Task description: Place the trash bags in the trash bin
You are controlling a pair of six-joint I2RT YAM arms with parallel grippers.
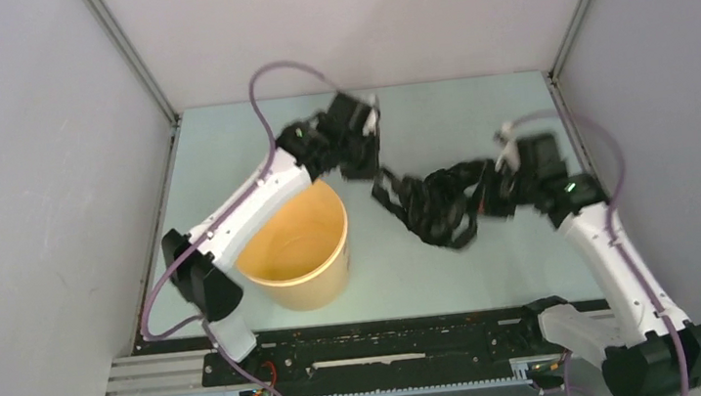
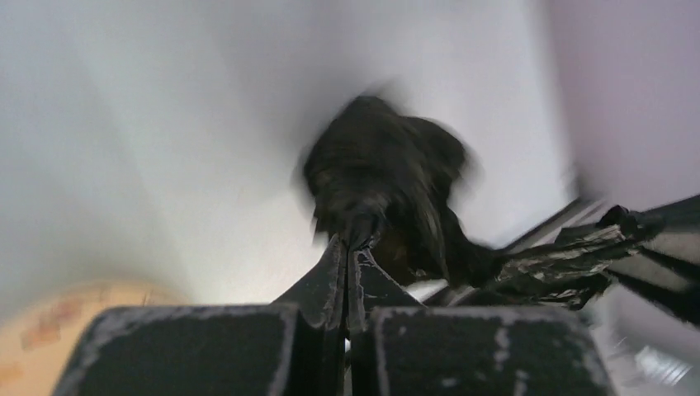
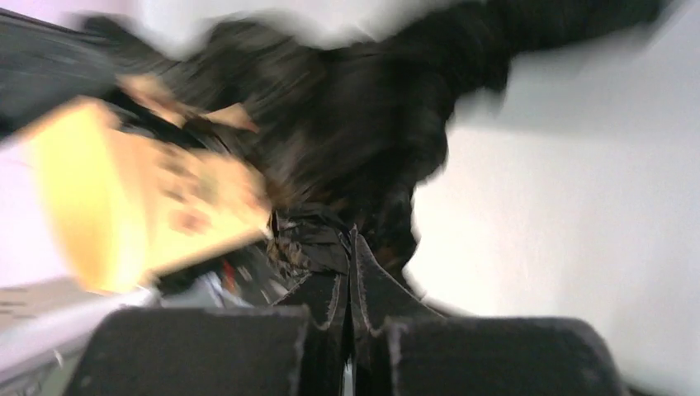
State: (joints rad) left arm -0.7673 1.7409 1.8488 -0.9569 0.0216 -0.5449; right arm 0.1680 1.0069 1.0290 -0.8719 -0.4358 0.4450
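A glossy black trash bag (image 1: 436,204) hangs stretched between my two grippers, to the right of the yellow trash bin (image 1: 295,248). My left gripper (image 1: 369,162) is shut on the bag's left end, just behind the bin's far rim. My right gripper (image 1: 501,192) is shut on the bag's right end. The left wrist view shows shut jaws pinching the bag (image 2: 388,181). The right wrist view shows shut jaws pinching the bag (image 3: 347,140), with the bin (image 3: 124,198) blurred at left.
The bin stands open-topped on the pale table (image 1: 492,272), under the left arm's forearm (image 1: 249,204). Grey walls enclose the table on three sides. A black rail (image 1: 391,341) runs along the near edge.
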